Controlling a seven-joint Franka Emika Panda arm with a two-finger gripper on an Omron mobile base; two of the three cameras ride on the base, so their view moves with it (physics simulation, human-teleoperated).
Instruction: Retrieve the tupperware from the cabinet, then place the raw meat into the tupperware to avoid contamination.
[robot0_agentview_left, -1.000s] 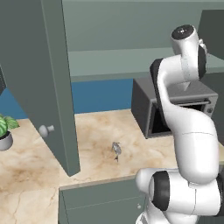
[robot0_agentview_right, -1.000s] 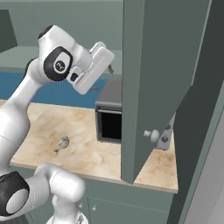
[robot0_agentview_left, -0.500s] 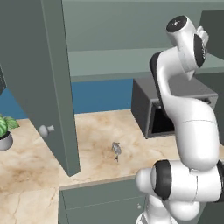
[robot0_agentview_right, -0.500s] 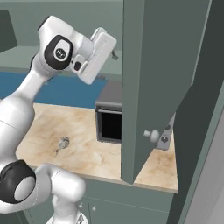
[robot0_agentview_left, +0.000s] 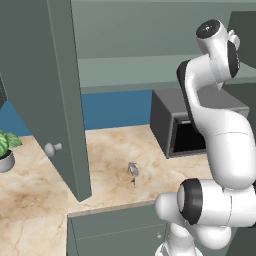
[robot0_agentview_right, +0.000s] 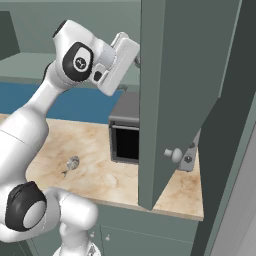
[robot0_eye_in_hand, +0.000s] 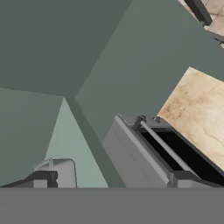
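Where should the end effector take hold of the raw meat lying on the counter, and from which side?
Probably its narrow middle, from straight above. The raw meat is a small elongated lump lying low on the counter, apart from the microwave, with bare surface around it. A grip closing across its short width should fit best.

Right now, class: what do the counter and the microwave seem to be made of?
The counter looks like polished marble or marble-effect stone: beige with brown veining. The microwave looks like matte dark grey metal or plastic: flat, even colour with no shine. The render leaves both uncertain.
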